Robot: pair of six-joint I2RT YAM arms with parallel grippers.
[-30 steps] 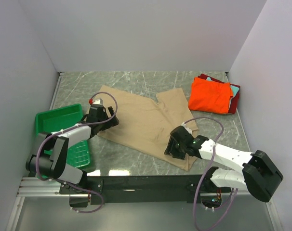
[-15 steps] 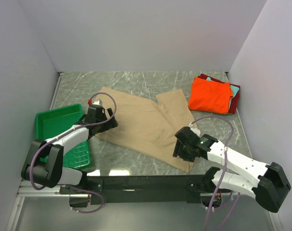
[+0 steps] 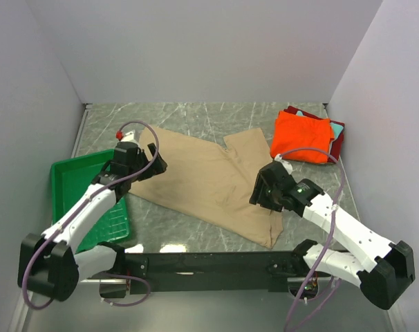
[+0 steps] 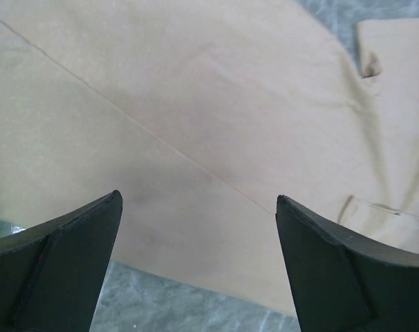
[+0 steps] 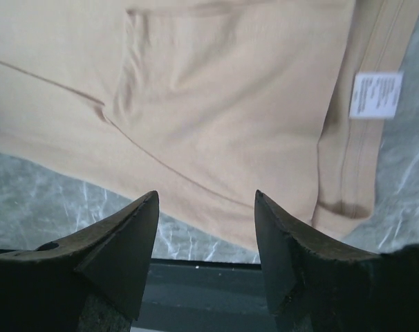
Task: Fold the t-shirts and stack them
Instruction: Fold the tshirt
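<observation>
1. The tan t-shirt lies spread across the middle of the desk, only partly folded.
2. The orange t-shirt sits folded in the far right corner. Dark red t-shirt and teal t-shirt edges show beneath it. We judge this stack to be the destination.
3. The left end effector hovers over the shirt's left side, beside the green tray at the left edge. Its fingers are apart, with nothing between them.
4. The right end effector hovers over the shirt's near right part, by the white label. Its fingers are likewise apart and empty.
5. We judge the two arms flank the shirt so that each can pinch one side for a joint fold.
</observation>
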